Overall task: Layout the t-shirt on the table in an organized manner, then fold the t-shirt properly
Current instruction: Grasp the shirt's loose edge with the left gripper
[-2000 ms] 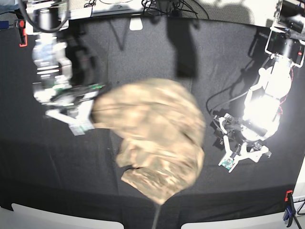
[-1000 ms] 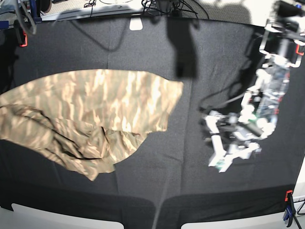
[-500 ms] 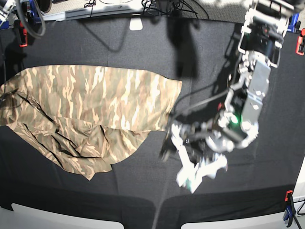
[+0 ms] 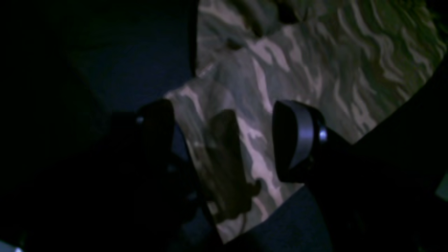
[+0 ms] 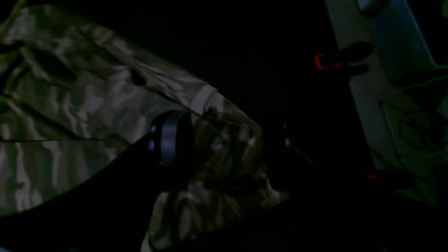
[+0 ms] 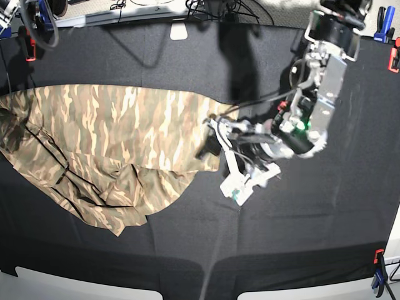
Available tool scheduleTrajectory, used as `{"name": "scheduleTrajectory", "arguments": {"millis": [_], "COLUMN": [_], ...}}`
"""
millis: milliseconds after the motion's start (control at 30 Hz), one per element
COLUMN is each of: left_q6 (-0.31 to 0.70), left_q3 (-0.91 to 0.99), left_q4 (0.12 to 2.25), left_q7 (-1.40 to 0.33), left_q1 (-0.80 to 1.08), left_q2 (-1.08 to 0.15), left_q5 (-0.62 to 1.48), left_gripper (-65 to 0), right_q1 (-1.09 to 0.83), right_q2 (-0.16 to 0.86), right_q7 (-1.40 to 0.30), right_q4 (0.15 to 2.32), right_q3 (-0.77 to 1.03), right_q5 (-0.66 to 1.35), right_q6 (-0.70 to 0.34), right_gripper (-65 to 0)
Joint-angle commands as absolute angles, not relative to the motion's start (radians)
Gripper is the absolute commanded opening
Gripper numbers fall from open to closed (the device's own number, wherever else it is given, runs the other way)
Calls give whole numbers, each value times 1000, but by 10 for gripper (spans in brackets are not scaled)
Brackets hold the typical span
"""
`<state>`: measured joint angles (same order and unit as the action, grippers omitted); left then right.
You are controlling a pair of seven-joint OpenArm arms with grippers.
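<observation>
Where the black-draped worktop (image 6: 156,250) meets the base view's left edge, a red clamp (image 6: 27,47) bites its far corner, and the t-shirt (image 6: 119,137) spreads from that edge toward the middle, camouflage side up, its nearer half rumpled into dark folds. At the far edge sit a white tag (image 6: 178,31) and a tangle of black cables (image 6: 212,9). Right of centre the left gripper (image 6: 220,145) hangs over the shirt's right-hand corner; its wrist view shows the jaws spread apart, the cloth's corner (image 4: 245,147) lying between them and under their shadow, not pinched. Whether they touch the fabric is unclear. The arm (image 6: 325,75) behind it covers part of the worktop, and more clamps (image 6: 394,59) line the right side, with another (image 6: 377,265) near the front corner.

The right gripper (image 5: 224,150) is outside the base view. Its own wrist picture is very dark: both fingers stand apart, not clamped on the shirt, which shows bunched below and beyond them. A red clamp (image 5: 323,61) glows beyond.
</observation>
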<state>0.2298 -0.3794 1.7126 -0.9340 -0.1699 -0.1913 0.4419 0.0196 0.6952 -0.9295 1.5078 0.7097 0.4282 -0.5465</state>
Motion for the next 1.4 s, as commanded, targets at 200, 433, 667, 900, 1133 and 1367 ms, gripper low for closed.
{"name": "scheduleTrajectory", "arguments": {"millis": [200,433,667,900,1133,1367], "left_q6": [229,290,403,408,409,409], "left_q3": [-375,-375,-375,-374,-374,-374], "left_q4": [1498,1439,1438,1438,1439,1439], "left_q7": [-905,-974,-974,-942,-1032,-1195], "left_q1": [-199,-199,-156,-181,-286,-422], "left_q2": [-155,-153,-88,-84,-84,-102], "left_q5": [447,572,577,436,434,434], "left_gripper": [-238,-254,-534,-650,-650,-650], "right_q1": [36,36,36,36,36,36], "right_q2": [729,729,729,729,729,728], "right_q7": [-907,-892,-879,-879,-879,-879], "right_q4": [1525,1525,1525,1525,1525,1525], "right_q3": [719,719,719,719,719,719], "right_q5": [450,450,450,450,450,450], "right_q6": [-551,-551,-551,-551,-551,-551], "right_gripper": [-340,-340,-340,-340,-340,-340]}}
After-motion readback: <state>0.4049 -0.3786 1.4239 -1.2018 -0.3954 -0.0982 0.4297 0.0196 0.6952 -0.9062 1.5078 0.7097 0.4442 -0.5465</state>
